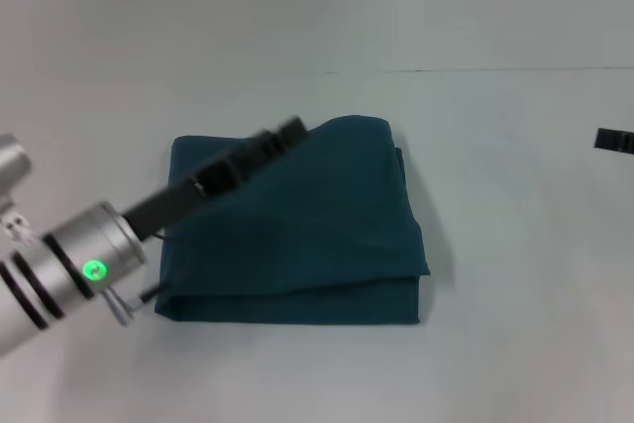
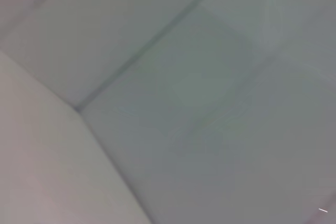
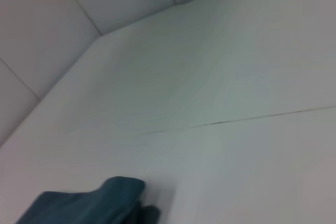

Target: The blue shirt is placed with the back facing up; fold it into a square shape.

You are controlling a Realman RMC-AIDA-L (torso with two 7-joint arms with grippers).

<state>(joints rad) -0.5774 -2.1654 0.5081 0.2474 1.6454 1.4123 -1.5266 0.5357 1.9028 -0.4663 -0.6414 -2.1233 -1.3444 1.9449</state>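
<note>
The blue shirt (image 1: 307, 235) lies folded into a rough square in the middle of the white table, with stacked layers showing along its near and right edges. My left arm reaches in from the lower left. Its black gripper (image 1: 289, 131) is over the shirt's far left part, its tip near the far edge. Only a small black part of my right gripper (image 1: 614, 141) shows at the right edge, well away from the shirt. The right wrist view shows one corner of the shirt (image 3: 84, 203) with a dark tip beside it. The left wrist view shows only bare surfaces.
The white table (image 1: 515, 245) runs around the shirt on all sides. A thin seam (image 1: 475, 70) runs across the table top beyond the shirt.
</note>
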